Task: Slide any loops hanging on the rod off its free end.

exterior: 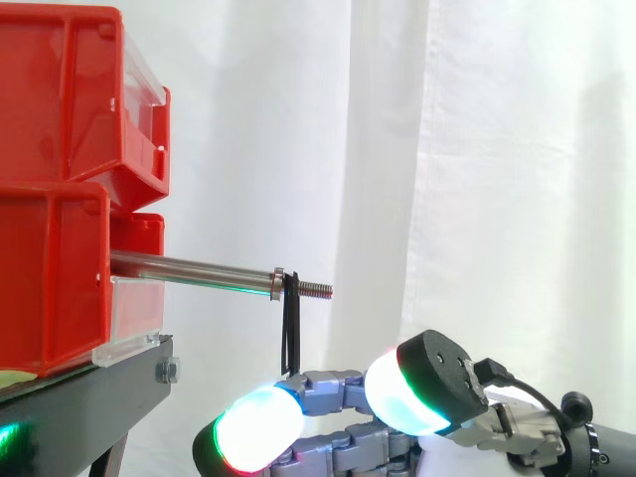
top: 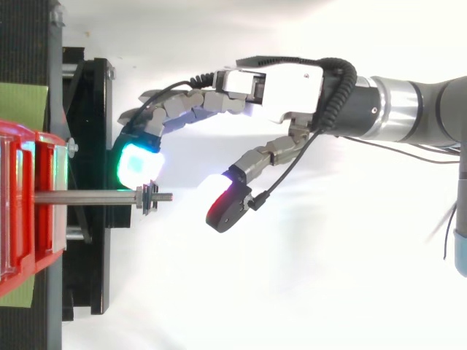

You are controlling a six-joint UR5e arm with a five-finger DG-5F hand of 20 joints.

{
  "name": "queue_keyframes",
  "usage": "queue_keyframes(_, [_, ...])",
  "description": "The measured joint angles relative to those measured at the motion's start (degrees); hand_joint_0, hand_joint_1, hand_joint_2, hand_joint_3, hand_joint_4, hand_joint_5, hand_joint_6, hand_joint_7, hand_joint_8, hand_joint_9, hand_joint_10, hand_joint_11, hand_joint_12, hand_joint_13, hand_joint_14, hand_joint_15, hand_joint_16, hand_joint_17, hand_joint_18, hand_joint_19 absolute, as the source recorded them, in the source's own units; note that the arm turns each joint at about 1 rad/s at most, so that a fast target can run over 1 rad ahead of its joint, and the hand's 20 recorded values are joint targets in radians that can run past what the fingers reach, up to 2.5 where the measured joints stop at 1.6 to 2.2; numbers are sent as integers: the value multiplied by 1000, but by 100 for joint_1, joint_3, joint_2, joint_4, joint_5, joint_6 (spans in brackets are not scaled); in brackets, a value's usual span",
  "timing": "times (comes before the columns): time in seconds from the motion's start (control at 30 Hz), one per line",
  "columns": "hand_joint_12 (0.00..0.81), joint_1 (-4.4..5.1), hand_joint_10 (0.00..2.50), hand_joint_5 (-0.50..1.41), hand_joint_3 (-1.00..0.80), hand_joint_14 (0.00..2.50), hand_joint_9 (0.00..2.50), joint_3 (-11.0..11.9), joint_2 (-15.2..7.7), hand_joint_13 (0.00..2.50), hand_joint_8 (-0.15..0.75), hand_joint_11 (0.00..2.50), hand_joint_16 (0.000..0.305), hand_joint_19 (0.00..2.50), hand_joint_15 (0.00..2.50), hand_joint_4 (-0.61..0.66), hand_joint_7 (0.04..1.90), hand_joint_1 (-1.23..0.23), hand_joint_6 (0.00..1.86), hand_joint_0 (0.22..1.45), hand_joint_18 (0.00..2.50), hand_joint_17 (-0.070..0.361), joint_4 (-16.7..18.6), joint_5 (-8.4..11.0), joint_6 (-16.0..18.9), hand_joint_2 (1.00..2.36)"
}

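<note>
The loop (exterior: 291,328) is a thin black band hanging straight down from the rod (exterior: 189,269), just outside the metal collar (exterior: 278,282) and on the short threaded tip (exterior: 316,290) that forms the free end. It looks light, soft and limp, so it should offer almost no weight; the likelier snag is the thread, which could catch the band if it is dragged at an angle. The best purchase seems to be on the hanging strands just below the rod, pushed or pinched there and drawn level along the rod's line toward the tip. The rod itself is stiff and juts horizontally from the red bins (exterior: 60,99) on the black stand (exterior: 89,397). The hand (top: 277,91) sits below and just beyond the tip, fingers relaxed and spread, thumb well apart, gripping nothing. One glowing pad (top: 139,164) lies beside the collar; whether a finger touches the loop's lower end I cannot tell.
</note>
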Motion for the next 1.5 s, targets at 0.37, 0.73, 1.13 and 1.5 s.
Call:
queue_keyframes(0.37, [243, 29, 0, -182, -500, 0, 561, 116, -26, 406, 250, 0, 23, 0, 0, 260, 861, -635, 503, 511, 164, 52, 45, 14, 110, 1000])
queue_keyframes(0.73, [242, 109, 0, -176, -500, 0, 569, 209, -28, 414, 252, 0, 22, 0, 0, 268, 889, -637, 503, 522, 174, 50, 26, 46, 105, 1000])
queue_keyframes(1.13, [236, 183, 0, -161, -500, 0, 587, 214, -32, 426, 248, 0, 22, 0, 0, 273, 1007, -600, 504, 555, 188, 49, 19, 128, 94, 1000])
queue_keyframes(1.5, [236, 116, 0, -150, -500, 0, 599, 213, -31, 433, 248, 0, 22, 0, 0, 268, 1072, -595, 504, 560, 201, 49, -41, 75, 94, 1000])
